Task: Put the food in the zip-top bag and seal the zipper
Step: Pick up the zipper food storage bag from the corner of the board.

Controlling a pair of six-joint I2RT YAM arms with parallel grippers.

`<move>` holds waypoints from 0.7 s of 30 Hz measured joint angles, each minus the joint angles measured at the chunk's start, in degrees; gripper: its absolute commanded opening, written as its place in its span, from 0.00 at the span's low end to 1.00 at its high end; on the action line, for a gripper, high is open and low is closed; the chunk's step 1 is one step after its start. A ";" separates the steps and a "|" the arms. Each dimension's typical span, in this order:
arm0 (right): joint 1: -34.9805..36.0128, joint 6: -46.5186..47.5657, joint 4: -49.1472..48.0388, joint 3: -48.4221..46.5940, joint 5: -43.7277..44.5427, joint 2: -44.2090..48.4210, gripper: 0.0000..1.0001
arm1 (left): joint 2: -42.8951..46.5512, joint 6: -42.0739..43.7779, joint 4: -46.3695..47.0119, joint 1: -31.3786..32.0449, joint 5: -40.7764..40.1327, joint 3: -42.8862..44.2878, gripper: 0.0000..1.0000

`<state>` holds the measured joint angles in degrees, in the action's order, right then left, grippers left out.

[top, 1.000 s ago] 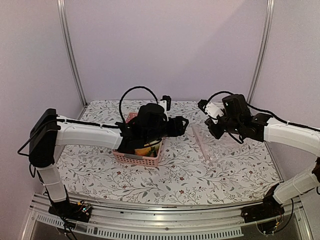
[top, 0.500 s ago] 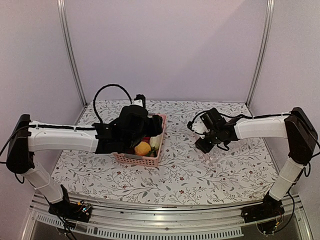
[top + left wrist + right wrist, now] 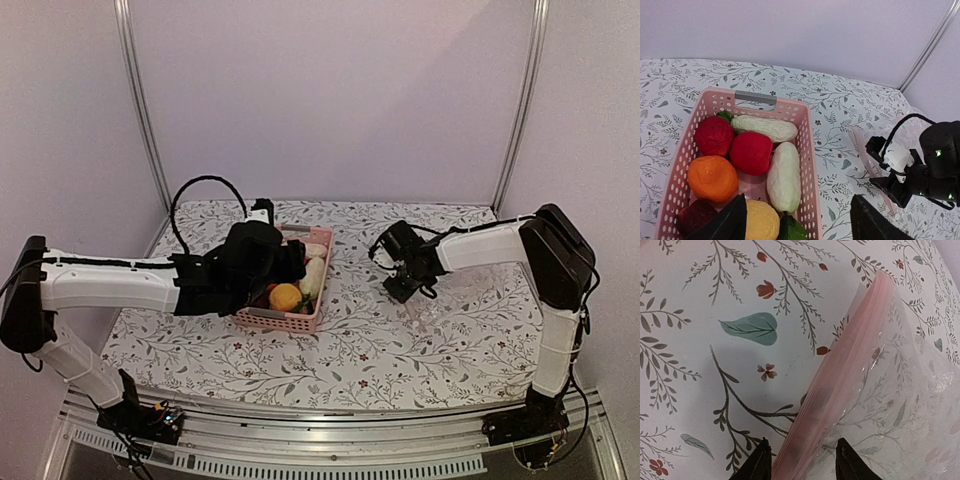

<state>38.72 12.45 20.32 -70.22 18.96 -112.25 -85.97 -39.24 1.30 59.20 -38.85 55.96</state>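
While over floral-print table, lilac walls behind, left gripper spread above basket, right gripper parted astride zipper.

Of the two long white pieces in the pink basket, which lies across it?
The long white radish-like piece beside the grey-tagged end wall; it lies crosswise, while the other white piece runs lengthwise along a side wall of the pink lattice basket.

No legible text, label or number; surfaces unmarked
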 measured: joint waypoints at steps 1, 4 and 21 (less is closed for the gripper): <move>-0.11 -0.09 0.04 -0.07 0.39 -0.42 0.40 | 0.44 -0.02 0.00 0.00 -0.22 -0.15 0.70; -0.72 -0.59 0.24 -0.61 1.31 -1.27 0.37 | 1.25 -0.04 0.00 0.00 -0.68 -0.50 0.70; -3.87 -0.68 0.26 2.05 4.59 2.25 0.41 | 1.31 0.00 0.13 0.00 -0.63 -1.01 0.70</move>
<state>34.85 11.77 20.58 -68.16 23.55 -110.00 -84.66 -39.24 1.43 59.20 -39.48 54.96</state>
